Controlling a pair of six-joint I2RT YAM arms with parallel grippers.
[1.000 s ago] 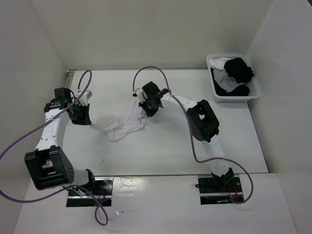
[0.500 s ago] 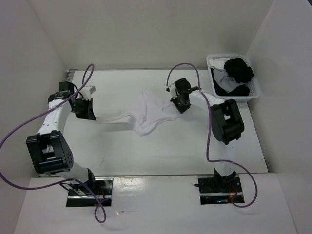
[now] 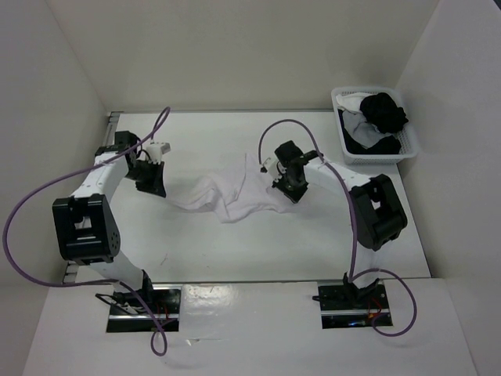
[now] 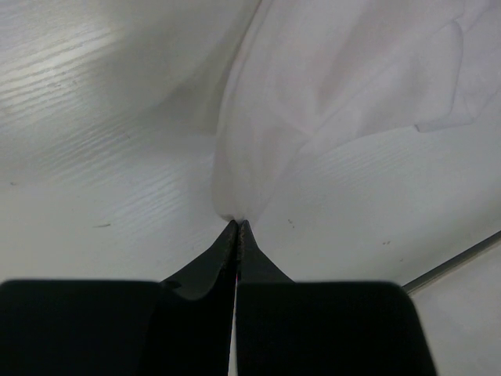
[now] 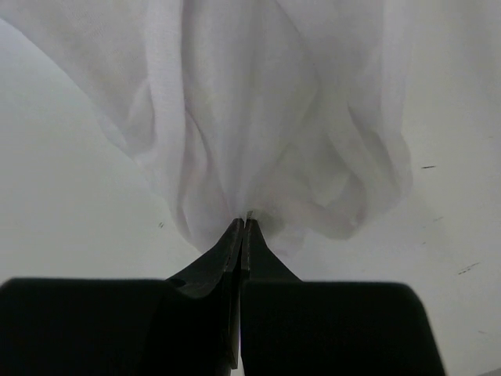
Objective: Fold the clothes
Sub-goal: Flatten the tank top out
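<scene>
Held apart now, left claw (image 3: 156, 187) and right claw (image 3: 289, 193) each clamp an edge of the white garment (image 3: 235, 192), which sags crumpled between them

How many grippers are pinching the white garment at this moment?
2. The left gripper pinches the left end of the white garment. The right gripper pinches its right end, nearer the basket. Both are shut on the fabric.
</scene>
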